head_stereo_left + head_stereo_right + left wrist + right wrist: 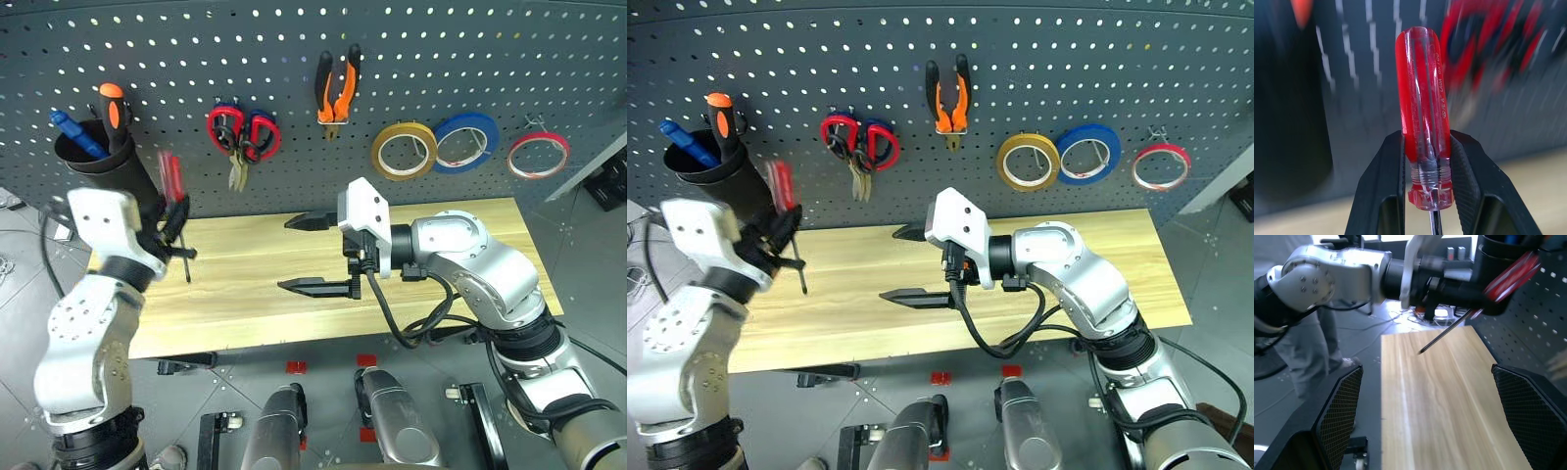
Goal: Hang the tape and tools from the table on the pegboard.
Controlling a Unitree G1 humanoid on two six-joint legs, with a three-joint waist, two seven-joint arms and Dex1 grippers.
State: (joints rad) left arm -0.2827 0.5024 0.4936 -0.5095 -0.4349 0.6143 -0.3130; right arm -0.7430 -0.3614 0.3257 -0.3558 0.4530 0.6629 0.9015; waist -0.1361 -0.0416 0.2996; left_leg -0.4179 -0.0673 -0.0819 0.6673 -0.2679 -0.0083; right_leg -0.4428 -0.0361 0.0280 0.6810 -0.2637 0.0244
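The left gripper point(168, 227) is clamped on the red-handled screwdriver point(173, 192), its two fingers pinching the lower end of the clear red handle. The tool's long axis stands nearly upright — handle up, thin shaft pointing down over the left end of the table point(470, 245). The black cup holder point(98, 157) on the pegboard point(294, 39) sits just above and to the left of that hand; judging from this, the left arm is the one placed to deliver the tool there or to a nearby hook. The right gripper point(313, 253) hangs over the middle of the table with its jaws spread wide, holding nothing.

Count on the board — three tape rings: the yellowish-tan tape point(404, 150), a blue ring point(466, 142) and a red-pink ring point(539, 155). One pair of orange-and-black pliers point(336, 90), one pair of red-handled scissors point(242, 134), one orange-handled screwdriver point(114, 108) in the cup.
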